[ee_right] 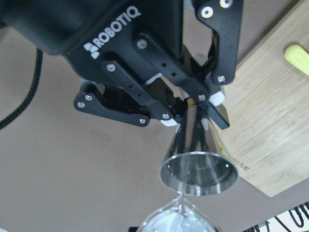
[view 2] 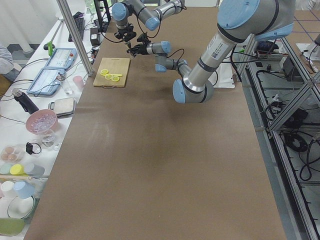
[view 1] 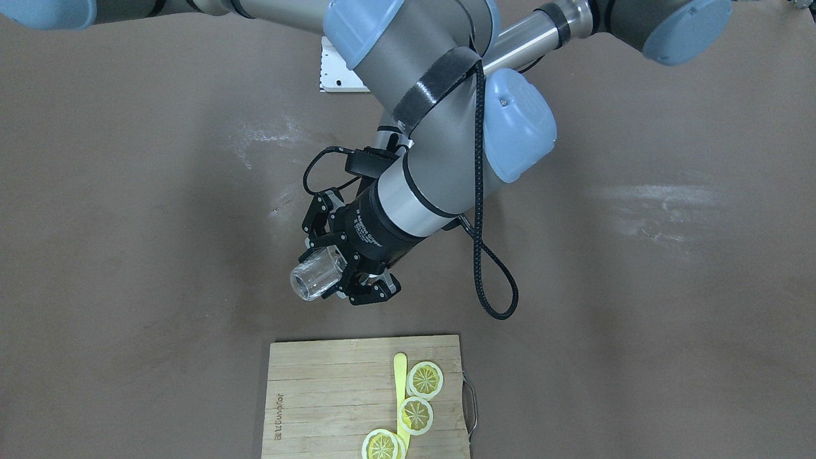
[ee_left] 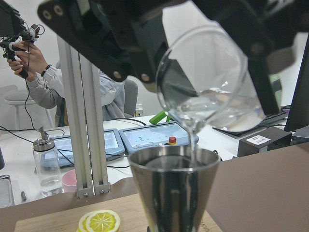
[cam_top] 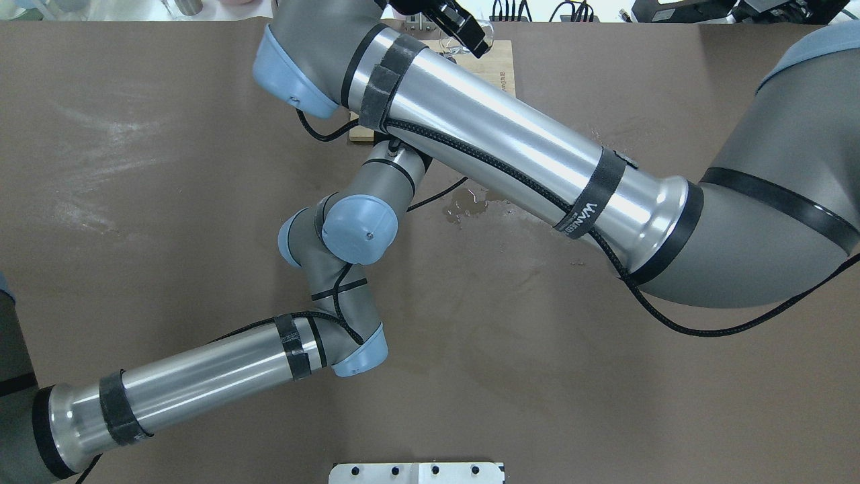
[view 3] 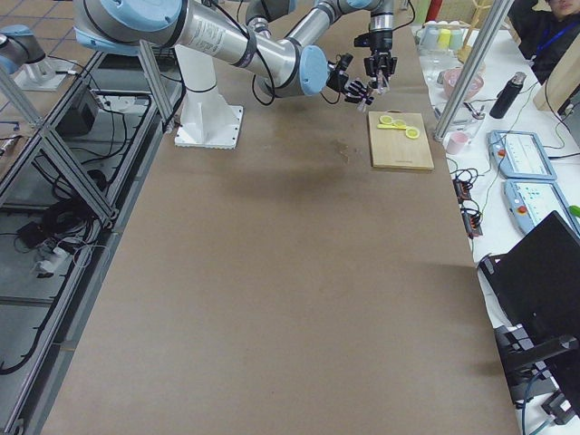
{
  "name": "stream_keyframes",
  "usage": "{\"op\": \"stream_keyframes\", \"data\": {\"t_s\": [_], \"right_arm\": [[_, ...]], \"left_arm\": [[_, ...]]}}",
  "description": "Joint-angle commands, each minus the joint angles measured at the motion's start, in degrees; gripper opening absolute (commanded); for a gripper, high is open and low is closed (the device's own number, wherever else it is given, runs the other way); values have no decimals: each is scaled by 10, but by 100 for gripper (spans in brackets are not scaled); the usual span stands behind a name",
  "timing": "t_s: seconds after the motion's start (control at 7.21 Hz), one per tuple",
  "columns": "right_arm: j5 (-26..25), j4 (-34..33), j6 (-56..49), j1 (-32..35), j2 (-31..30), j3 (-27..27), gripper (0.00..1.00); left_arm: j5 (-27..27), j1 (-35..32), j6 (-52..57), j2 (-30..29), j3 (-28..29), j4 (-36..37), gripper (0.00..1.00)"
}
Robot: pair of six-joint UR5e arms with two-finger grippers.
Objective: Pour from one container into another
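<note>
The clear glass cup (ee_left: pixel 212 92) is tipped over with its lip down, and a thin stream of water runs from it into the steel jigger (ee_left: pixel 174 193) just below. My right gripper (view 1: pixel 341 268) is shut on the cup, which lies nearly level in the front-facing view. In the right wrist view my left gripper (ee_right: pixel 193 108) is shut on the narrow waist of the jigger (ee_right: pixel 199 174), holding it upright above the table. The cup's lip (ee_right: pixel 178 217) sits right over the jigger's open mouth. In the front-facing view the right arm hides the jigger and the left gripper.
A wooden cutting board (view 1: pixel 319 395) lies just beyond the grippers, carrying lemon slices (view 1: pixel 424 379) and a yellow stick (view 1: pixel 400 376). A small wet patch (cam_top: pixel 470 205) marks the table under the right arm. A white mounting plate (cam_top: pixel 416 472) sits at the robot's edge.
</note>
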Motion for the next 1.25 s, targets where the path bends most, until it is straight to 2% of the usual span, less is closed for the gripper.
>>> {"op": "stream_keyframes", "data": {"t_s": [0.0, 0.28, 0.69, 1.11], "right_arm": [[51, 20, 4, 26, -17, 23, 0], [100, 44, 11, 49, -30, 41, 0], [218, 73, 60, 99, -80, 121, 0], [328, 133, 145, 154, -193, 230, 0]], "left_arm": [[0, -1, 0, 0, 0, -7, 0], [0, -4, 0, 10, 1, -28, 0], [0, -4, 0, 18, -10, -31, 0], [0, -16, 0, 18, -11, -40, 0]]}}
